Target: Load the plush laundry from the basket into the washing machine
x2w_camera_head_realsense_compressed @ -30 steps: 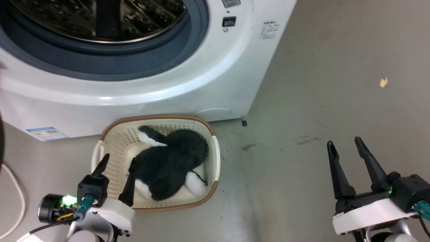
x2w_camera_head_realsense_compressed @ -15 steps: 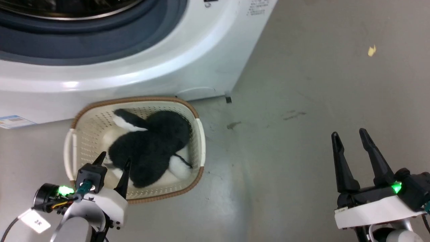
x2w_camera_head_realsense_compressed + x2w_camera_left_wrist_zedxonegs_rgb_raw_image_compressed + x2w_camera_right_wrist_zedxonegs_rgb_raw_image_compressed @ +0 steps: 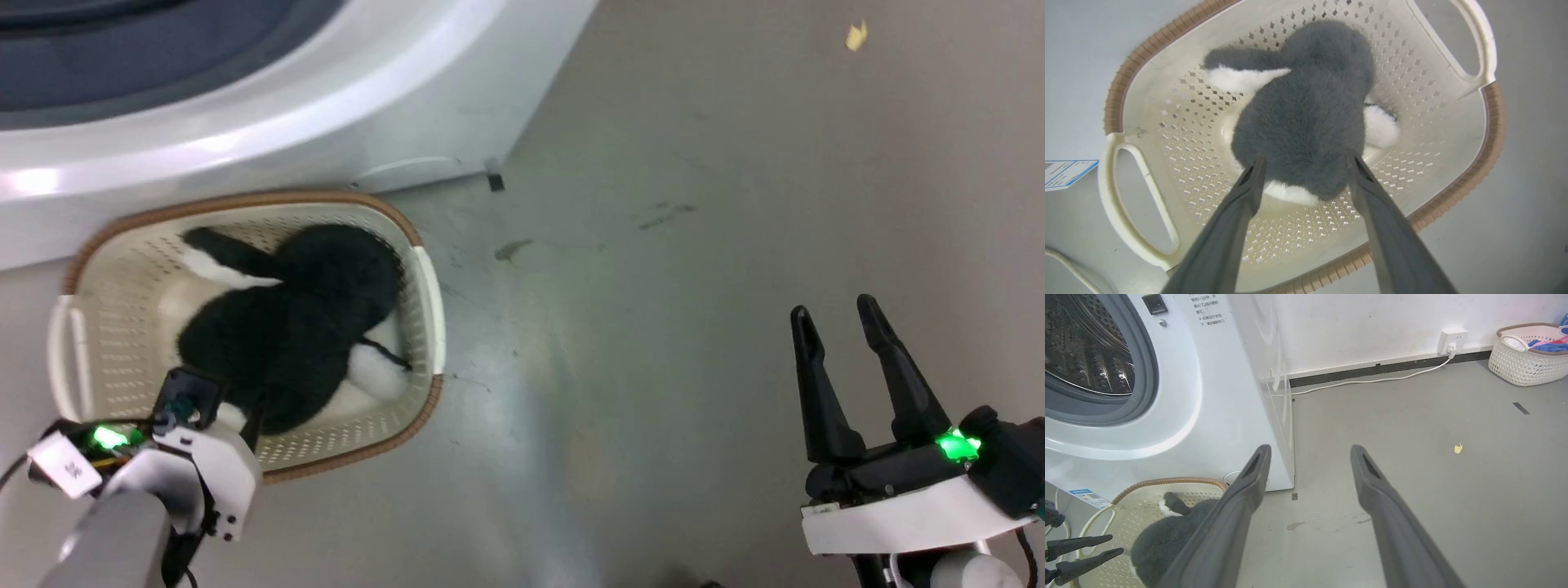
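The cream basket (image 3: 359,445) with its brown rim stands on the floor against the white washing machine (image 3: 326,106). The black and white plush laundry (image 3: 294,318) lies along it, curled. My left gripper (image 3: 224,392) reaches down over the basket. In the left wrist view it (image 3: 1304,161) is open, its fingers (image 3: 1251,179) straddling the near end of the plush (image 3: 1310,110) above the basket (image 3: 1492,122). My right gripper (image 3: 837,318) hangs open over bare floor, far right of the basket. The right wrist view has the steel drum (image 3: 1081,351) behind the grey gasket.
A second woven basket (image 3: 1527,355) with coloured clothes stands by the far wall. A wall socket (image 3: 1451,341) feeds a white cable along the skirting. A yellow scrap (image 3: 856,34) and dark stains (image 3: 513,249) mark the grey floor right of the washer.
The head camera has tilted down and turned right, sliding washer and basket up and left. My left gripper has sunk towards the plush's near end. My right gripper keeps its pose.
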### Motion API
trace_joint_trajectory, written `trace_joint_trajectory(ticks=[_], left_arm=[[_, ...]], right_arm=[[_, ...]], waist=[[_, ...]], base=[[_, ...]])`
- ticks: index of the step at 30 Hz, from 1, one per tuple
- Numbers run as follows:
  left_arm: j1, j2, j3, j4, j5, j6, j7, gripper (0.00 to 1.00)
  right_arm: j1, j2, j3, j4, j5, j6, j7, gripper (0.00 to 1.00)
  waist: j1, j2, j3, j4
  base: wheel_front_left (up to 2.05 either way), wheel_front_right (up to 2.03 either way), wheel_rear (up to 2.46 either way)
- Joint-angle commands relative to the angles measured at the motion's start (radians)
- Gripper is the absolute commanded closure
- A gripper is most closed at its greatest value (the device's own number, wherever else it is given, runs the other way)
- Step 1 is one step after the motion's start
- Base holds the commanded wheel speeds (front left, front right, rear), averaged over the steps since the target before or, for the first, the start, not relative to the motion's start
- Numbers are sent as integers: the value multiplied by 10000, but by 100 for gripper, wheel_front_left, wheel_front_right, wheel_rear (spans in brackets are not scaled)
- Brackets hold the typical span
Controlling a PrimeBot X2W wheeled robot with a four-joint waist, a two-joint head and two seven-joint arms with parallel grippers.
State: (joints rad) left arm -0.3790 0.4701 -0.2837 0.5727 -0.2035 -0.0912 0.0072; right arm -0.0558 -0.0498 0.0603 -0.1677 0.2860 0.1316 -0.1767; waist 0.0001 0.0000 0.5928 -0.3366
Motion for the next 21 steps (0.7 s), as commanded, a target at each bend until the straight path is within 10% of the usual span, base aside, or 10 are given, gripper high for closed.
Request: trace_joint_trajectory(ticks=[1, 21], left_arm=[[-373, 211, -195, 189, -106, -34, 66, 0], [-3716, 1257, -2206, 1756, -1524, -239, 2625, 0]], right_arm=[[-128, -3, 35, -109, 138, -7, -113, 0], [-80, -4, 112, -648, 903, -8, -531, 0]], waist=[[-1, 0, 283, -217], [-1, 0, 2063, -892]], base=[[0, 0, 0], [0, 0, 0]])
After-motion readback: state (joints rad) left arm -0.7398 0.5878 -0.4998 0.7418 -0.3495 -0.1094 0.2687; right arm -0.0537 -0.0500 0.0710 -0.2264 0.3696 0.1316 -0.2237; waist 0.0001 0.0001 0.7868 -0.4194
